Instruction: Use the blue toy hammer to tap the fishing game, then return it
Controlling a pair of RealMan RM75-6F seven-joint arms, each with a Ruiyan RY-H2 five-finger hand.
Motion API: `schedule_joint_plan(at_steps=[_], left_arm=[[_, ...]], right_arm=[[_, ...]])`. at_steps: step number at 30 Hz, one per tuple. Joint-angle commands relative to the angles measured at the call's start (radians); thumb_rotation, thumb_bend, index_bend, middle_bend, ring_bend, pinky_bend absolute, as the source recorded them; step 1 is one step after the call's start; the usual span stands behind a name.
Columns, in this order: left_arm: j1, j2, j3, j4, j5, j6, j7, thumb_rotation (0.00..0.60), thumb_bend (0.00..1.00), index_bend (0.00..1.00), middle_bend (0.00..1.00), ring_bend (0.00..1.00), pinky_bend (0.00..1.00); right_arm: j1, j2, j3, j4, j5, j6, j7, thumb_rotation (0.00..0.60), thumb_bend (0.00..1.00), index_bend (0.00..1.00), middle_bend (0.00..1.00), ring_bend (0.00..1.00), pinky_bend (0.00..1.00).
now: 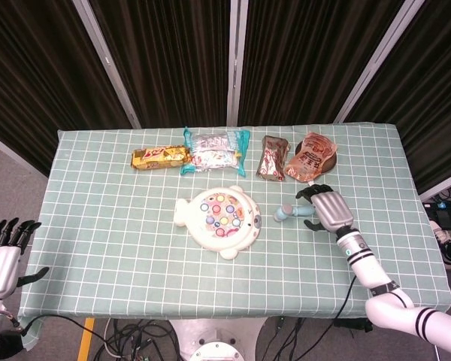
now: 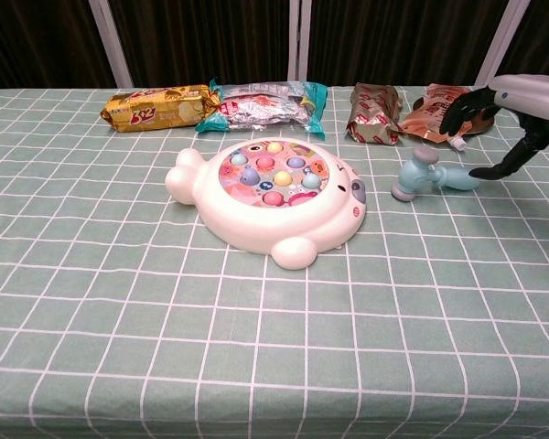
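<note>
The blue toy hammer (image 1: 292,212) lies flat on the counter (image 1: 98,226) right of frame centre, its head toward the fishing game (image 1: 219,219) and its handle pointing toward the right edge of the frame. In the chest view the hammer (image 2: 430,177) sits just right of the game (image 2: 274,197), apart from it.

The right hand (image 1: 327,207) is positioned over the handle end of the hammer, fingers spread and curved downward. It is unclenched and holds nothing; in the chest view the right hand (image 2: 508,114) shows one dark fingertip close to the handle tip, and contact cannot be confirmed.

The left hand (image 1: 4,256) is at the lower left corner of the frame, beyond the counter edge, fingers extended and apart, holding nothing.

Along the upper part of the counter, from left to right: a yellow snack pack (image 1: 161,157), a teal-edged snack bag (image 1: 214,151), a brown wrapper (image 1: 273,159) and an orange pouch (image 1: 311,156). The orange pouch lies just above the right hand in the head view.
</note>
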Motion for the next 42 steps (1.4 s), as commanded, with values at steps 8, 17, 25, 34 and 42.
schedule_joint_plan(at_steps=[8,17,25,34,42], left_arm=[[-0.003,0.001,0.003,0.005,-0.003,-0.012,-0.006,0.6,0.0,0.16,0.14,0.05,0.03],[-0.001,0.005,0.004,0.005,-0.006,-0.013,-0.006,0.6,0.0,0.16,0.14,0.05,0.03],[0.002,0.007,0.003,0.004,-0.001,-0.002,-0.005,0.6,0.0,0.16,0.14,0.05,0.03],[0.006,0.016,0.003,-0.006,0.001,0.005,0.002,0.6,0.0,0.16,0.14,0.05,0.03],[0.01,0.022,0.005,-0.013,-0.003,0.003,0.002,0.6,0.0,0.16,0.14,0.05,0.03]], right_arm=[[0.057,-0.106,-0.013,0.147,-0.005,-0.046,0.114,0.6,0.18,0.4,0.35,0.25,0.26],[0.075,-0.174,-0.032,0.267,-0.048,-0.04,0.243,0.6,0.19,0.45,0.4,0.3,0.31],[0.084,-0.217,-0.057,0.359,-0.096,-0.024,0.341,0.6,0.21,0.49,0.43,0.33,0.36],[0.09,-0.226,-0.069,0.392,-0.113,-0.011,0.385,0.6,0.25,0.49,0.43,0.33,0.38],[0.092,-0.229,-0.081,0.402,-0.123,-0.009,0.404,0.6,0.34,0.49,0.43,0.33,0.39]])
